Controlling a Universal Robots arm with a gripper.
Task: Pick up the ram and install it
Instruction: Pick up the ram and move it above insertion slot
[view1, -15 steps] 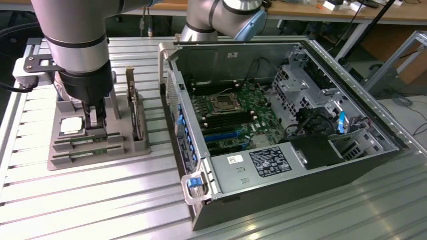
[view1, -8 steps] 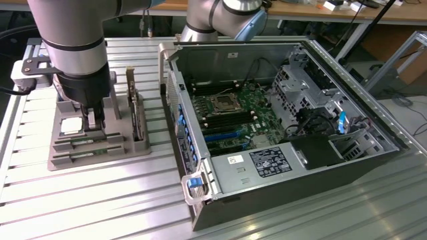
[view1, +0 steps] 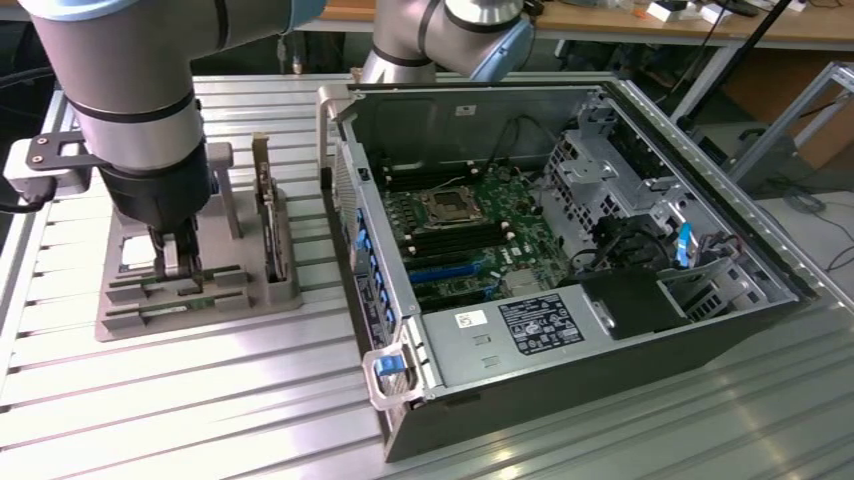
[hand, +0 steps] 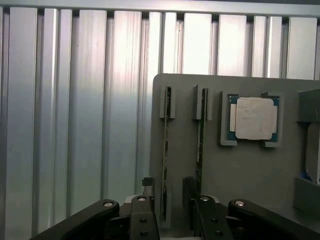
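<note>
Two rams stand on edge in slots of a grey holder (hand: 225, 165). One ram (hand: 165, 150) runs between my fingers, and the second ram (hand: 200, 140) lies just outside one finger (hand: 190, 192). My gripper (hand: 167, 190) is open, with a finger on each side of the first stick and a gap left to each. In the exterior view my gripper (view1: 176, 262) reaches straight down into the holder (view1: 200, 300) at the exterior view's left.
A square silver CPU (hand: 254, 118) lies in a pocket of the holder. A larger green card (view1: 274, 215) stands upright in the holder beside my gripper. The open computer case (view1: 534, 360) with its motherboard (view1: 481, 230) lies on the ribbed metal table (view1: 200, 400).
</note>
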